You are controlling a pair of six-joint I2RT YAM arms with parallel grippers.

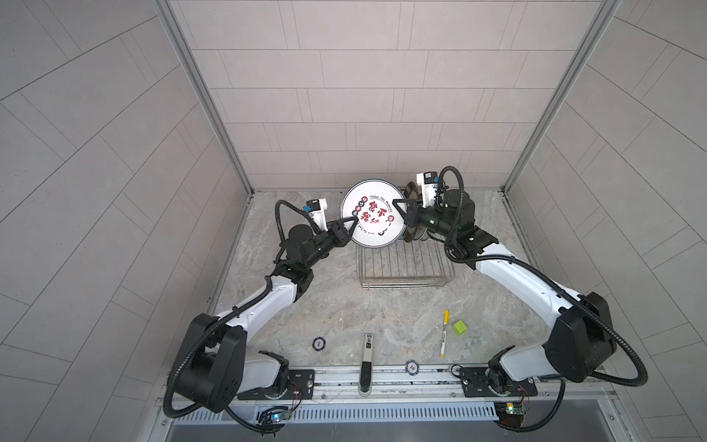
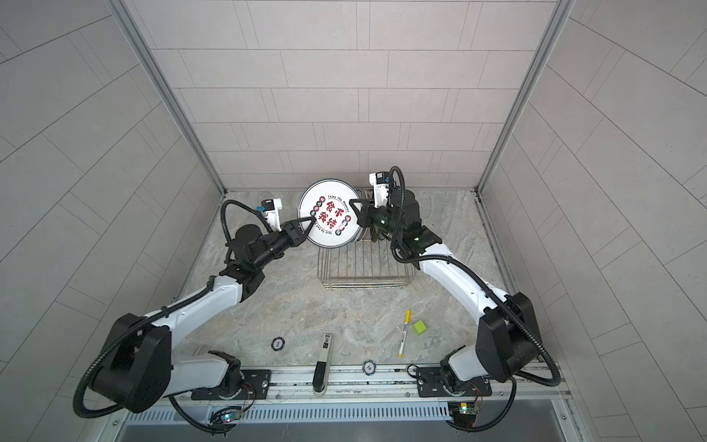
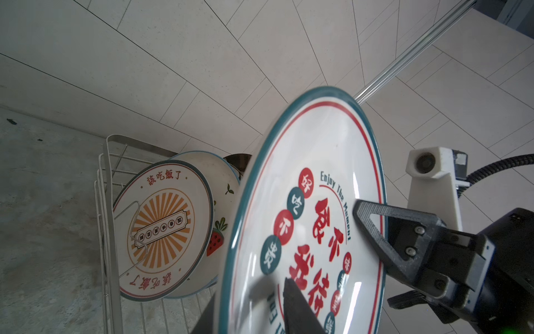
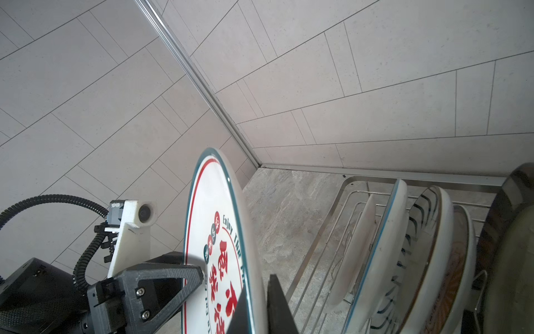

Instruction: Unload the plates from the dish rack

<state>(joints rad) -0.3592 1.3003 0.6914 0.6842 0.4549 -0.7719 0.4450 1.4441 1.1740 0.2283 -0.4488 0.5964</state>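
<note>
The red-character plate [image 1: 373, 218] is held upright in the upper centre of both top views, over the upper end of the dish rack [image 1: 405, 275]. The right gripper [image 1: 398, 208] is clamped on its right rim. The left gripper [image 1: 354, 225] sits narrow astride the left rim; I can't tell whether it pinches. More plates [image 3: 164, 231] stand in the rack

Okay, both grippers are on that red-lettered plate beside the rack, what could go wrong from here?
1. The plate is held upright by its rim alone, between the right gripper and the left gripper. Whether the left has clamped firmly is unclear, so if the right lets go early the plate could slip and fall onto the dish rack.
2. It hangs near the racked plates; a swing might knock and chip their rims.
</note>
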